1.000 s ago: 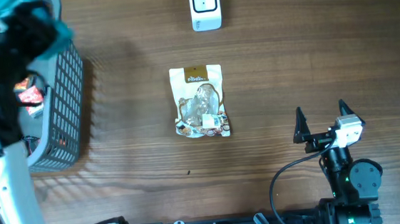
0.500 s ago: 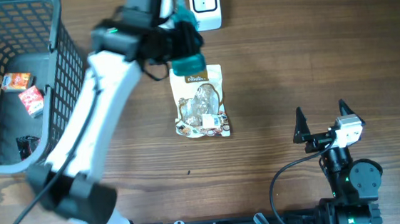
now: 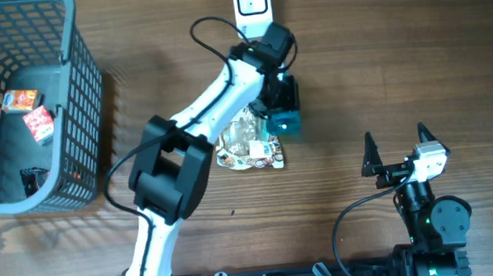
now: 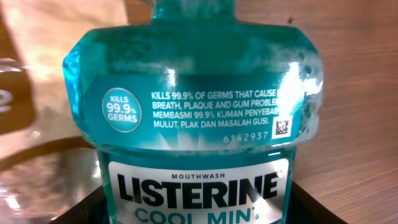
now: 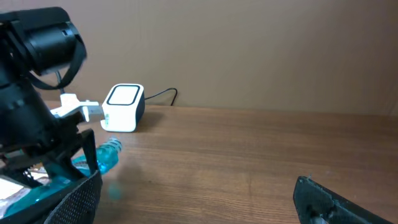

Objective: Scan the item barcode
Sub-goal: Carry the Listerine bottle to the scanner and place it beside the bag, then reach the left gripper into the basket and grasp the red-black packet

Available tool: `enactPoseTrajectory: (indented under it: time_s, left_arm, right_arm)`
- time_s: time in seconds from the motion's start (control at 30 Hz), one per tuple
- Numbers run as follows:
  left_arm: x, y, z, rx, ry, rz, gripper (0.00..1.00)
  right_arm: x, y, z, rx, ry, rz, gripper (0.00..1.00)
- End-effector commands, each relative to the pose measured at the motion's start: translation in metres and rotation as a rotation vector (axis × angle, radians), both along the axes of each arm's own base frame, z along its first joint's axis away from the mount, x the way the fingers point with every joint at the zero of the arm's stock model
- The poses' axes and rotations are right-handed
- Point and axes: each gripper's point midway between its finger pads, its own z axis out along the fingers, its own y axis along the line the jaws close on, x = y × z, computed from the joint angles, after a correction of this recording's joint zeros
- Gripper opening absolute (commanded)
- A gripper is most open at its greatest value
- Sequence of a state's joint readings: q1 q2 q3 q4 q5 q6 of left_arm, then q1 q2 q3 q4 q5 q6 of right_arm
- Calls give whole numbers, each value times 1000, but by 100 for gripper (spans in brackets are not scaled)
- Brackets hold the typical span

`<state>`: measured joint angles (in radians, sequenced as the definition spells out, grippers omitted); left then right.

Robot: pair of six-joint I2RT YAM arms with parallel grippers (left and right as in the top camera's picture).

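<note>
1. Listerine Cool Mint mouthwash bottle (image 4: 199, 93): translucent teal plastic, broad-shouldered, with a glossy label bearing a small square code. You find it clamped in the left gripper (image 3: 284, 100), just beside the snack pouch's right edge, on the near side of the scanner.
2. Snack pouch (image 3: 245, 145): crinkled glossy film, lying flat, partly under the left arm.
3. Barcode scanner (image 3: 253, 5): white rounded block, corded, at the table's far edge.
4. Basket (image 3: 84, 89): grey grid-walled, at your left, holding small red cartons (image 3: 31, 115).
5. Right gripper (image 3: 396, 141): jaws spread wide, holding nothing, well apart from the bottle.
6. Table (image 3: 415, 45): brown wood grain, with a plain tan wall behind it.
</note>
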<state>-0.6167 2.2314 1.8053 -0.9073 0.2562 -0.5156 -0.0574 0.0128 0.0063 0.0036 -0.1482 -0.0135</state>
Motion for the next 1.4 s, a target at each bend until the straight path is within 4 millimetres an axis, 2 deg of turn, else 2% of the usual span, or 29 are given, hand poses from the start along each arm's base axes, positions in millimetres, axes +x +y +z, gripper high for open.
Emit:
enactPoseTrajectory:
  time_s: [0.0,0.2,0.3,0.4,0.53,0.63,0.7,0.77,0.8,0.83,0.93,0.97,1.0,1.07,1.1,1.17,1.2,1.23,1.27,1.33,1.37]
  left_arm:
    - [0,-6,9,4,-33,8,57]
    - [1,-7,9,10,-44,6,80]
    - [12,-2,23,-7,-68,27,83]
    - [28,0,51,-47,-124,50,83]
    - [44,8,105,-112,-226,74,82]
    - [53,29,158,-166,-319,119,79]
    - [54,47,184,-179,-371,127,77]
    - [56,74,219,-184,-455,125,74]
    - [58,97,245,-182,-527,144,73]
    - [60,115,261,-173,-574,170,73]
    - [60,207,319,-55,-753,387,74]
    - [56,235,331,-7,-791,455,77]
    - [49,273,345,66,-834,550,77]
    - [32,330,358,179,-864,692,76]
    - [17,366,360,257,-854,782,76]
    - [-3,409,350,337,-792,883,75]
    - [-14,433,339,380,-733,938,75]
    - [-19,444,332,398,-702,962,75]
    - [-28,462,318,429,-638,1008,75]
    - [-37,482,297,462,-549,1052,76]
    - [-42,497,274,487,-463,1078,78]
  right_arm:
    - [0,0,1,-10,-7,-3,100]
    - [0,0,1,-10,-7,-3,100]
    - [0,0,1,-10,-7,-3,100]
    - [0,0,1,-10,-7,-3,100]
    - [0,0,1,-10,-7,-3,100]
    - [0,0,1,-10,-7,-3,100]
    - [0,0,1,-10,-7,-3,100]
    - [0,0,1,-10,-7,-3,100]
    - [0,0,1,-10,-7,-3,100]
    - [0,0,1,-10,-7,-3,100]
    - [0,0,1,-10,-7,-3,100]
    - [0,0,1,-10,-7,-3,100]
    - [0,0,1,-10,-7,-3,100]
    - [0,0,1,-10,-7,-3,100]
    - [0,0,1,-10,-7,-3,100]
    - [0,0,1,-10,-7,-3,100]
    - [0,0,1,-10,-7,-3,100]
    - [0,0,1,-10,-7,-3,100]
    - [0,0,1,-10,-7,-3,100]
    - [0,0,1,-9,-7,-3,100]
    - [0,0,1,-10,-7,-3,100]
